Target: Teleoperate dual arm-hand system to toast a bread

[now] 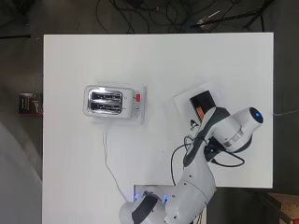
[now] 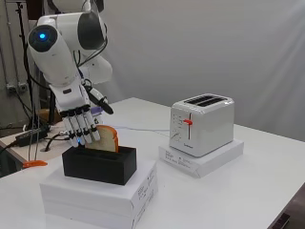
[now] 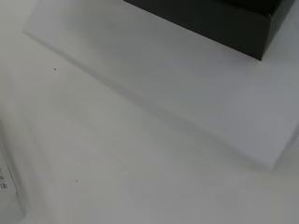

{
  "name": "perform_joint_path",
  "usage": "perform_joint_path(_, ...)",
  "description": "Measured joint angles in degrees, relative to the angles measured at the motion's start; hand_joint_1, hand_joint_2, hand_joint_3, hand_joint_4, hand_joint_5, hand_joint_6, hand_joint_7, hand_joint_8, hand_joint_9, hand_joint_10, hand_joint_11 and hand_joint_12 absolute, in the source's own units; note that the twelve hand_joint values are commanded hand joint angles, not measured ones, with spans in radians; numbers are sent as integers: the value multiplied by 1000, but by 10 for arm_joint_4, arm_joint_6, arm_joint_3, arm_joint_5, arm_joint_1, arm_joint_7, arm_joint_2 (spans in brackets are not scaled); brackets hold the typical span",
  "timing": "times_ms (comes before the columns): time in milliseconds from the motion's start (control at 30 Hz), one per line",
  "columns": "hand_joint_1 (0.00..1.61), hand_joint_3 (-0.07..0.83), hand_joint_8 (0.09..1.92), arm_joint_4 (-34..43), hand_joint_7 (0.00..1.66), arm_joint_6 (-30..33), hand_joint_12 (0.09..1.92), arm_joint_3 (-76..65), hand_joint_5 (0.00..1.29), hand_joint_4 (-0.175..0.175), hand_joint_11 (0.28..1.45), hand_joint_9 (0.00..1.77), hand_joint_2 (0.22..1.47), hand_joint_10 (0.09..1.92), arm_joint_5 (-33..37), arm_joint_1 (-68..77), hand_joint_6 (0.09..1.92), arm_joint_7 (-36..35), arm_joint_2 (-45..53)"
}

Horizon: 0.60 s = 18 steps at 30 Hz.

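A slice of bread (image 2: 107, 138) stands on edge in a black box (image 2: 99, 165), its crust showing in the overhead view as an orange strip (image 1: 199, 113). The black box (image 1: 203, 100) rests on a flat white box (image 2: 100, 193). My hand (image 2: 75, 106) hangs over the box's left end with straight fingers (image 2: 82, 128) pointing down, their tips at the bread's left edge, and the thumb sticking out to the right. A white two-slot toaster (image 2: 202, 123) (image 1: 110, 101) with a red lever (image 2: 187, 122) sits on its own white box. The wrist view shows the black box's corner (image 3: 210, 18).
The toaster's cable (image 1: 107, 156) runs across the table toward the arm's base. A small orange thing (image 2: 33, 163) lies at the table's left edge in the side view. The arm's forearm covers the hand from above.
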Motion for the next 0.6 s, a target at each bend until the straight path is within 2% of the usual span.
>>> perform_joint_path(200, 487, 0, 87, -28, 517, 17, 87, 1, 527, 77, 473, 568, 931, 87, 7, -2, 87, 0, -7)
perform_joint_path(400, 566, -3, 87, -57, 773, 50, 87, 5, 663, 94, 503, 836, 889, 87, 7, -4, 87, 1, -23)
perform_joint_path(467, 593, -1, 87, -68, 898, 63, 87, 8, 713, 94, 581, 999, 889, 87, 3, -4, 87, 4, -32)
perform_joint_path(500, 699, 0, 87, -74, 1039, 70, 87, 10, 811, 109, 676, 1147, 902, 87, 1, -3, 87, 5, -37)
perform_joint_path(533, 872, -63, 377, -80, 1167, 76, 538, 12, 1000, 113, 726, 1210, 969, 587, -1, -3, 184, 7, -42)
perform_joint_path(567, 979, -60, 785, -87, 1194, 84, 992, 14, 1105, 136, 739, 1236, 1003, 1077, -3, -3, 368, 8, -47)
perform_joint_path(600, 1030, -39, 1116, -93, 1189, 91, 1312, 15, 1137, 154, 757, 1261, 1023, 1425, -4, -4, 526, 9, -52)
